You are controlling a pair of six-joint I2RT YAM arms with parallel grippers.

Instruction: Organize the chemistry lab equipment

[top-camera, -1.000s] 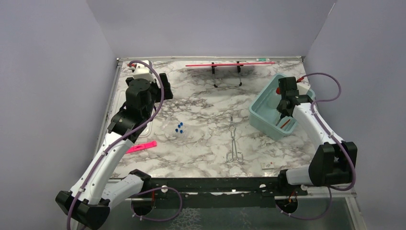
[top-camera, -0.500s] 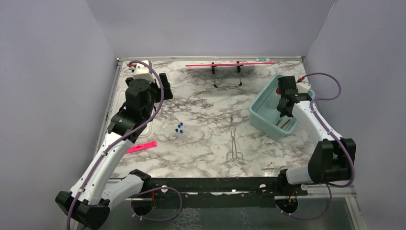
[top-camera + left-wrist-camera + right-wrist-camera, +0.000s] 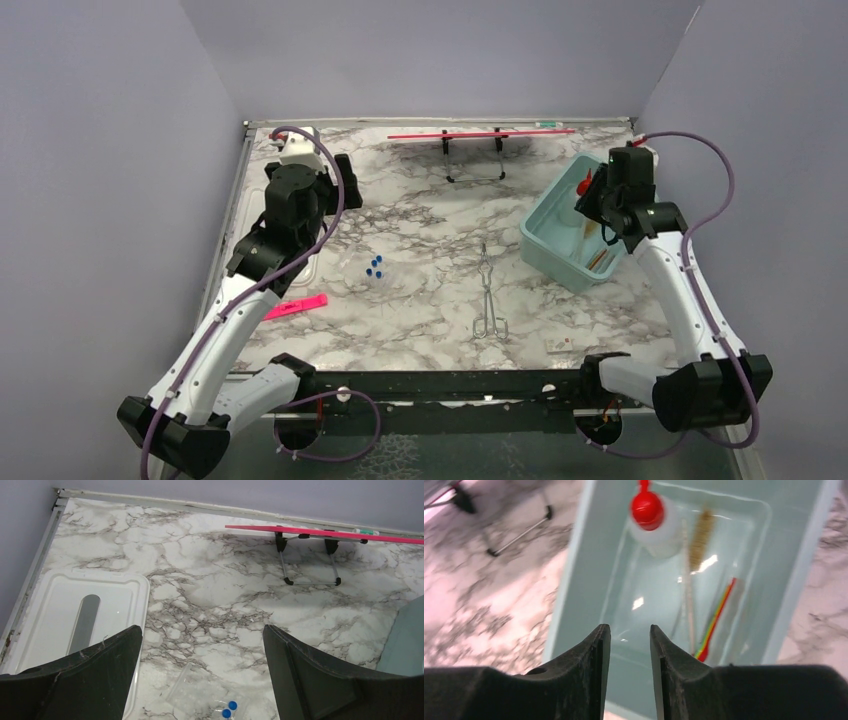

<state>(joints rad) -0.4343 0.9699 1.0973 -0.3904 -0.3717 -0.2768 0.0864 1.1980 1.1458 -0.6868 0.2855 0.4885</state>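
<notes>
Bottle (image 3: 658, 532) & brush (image 3: 700, 539) in bin (image 3: 574, 580); forceps (image 3: 488, 295), tubes (image 3: 375, 268) on table (image 3: 420, 225).

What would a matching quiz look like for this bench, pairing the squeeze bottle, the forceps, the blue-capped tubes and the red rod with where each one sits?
Things:
1. squeeze bottle
2. forceps
3. blue-capped tubes
4. red rod

Places:
A. on a black stand at the far edge
B. in a clear bag on the table
C. inside the teal bin
D. lying bare near the table's middle

Pairs: 1-C, 2-D, 3-B, 4-A
</notes>
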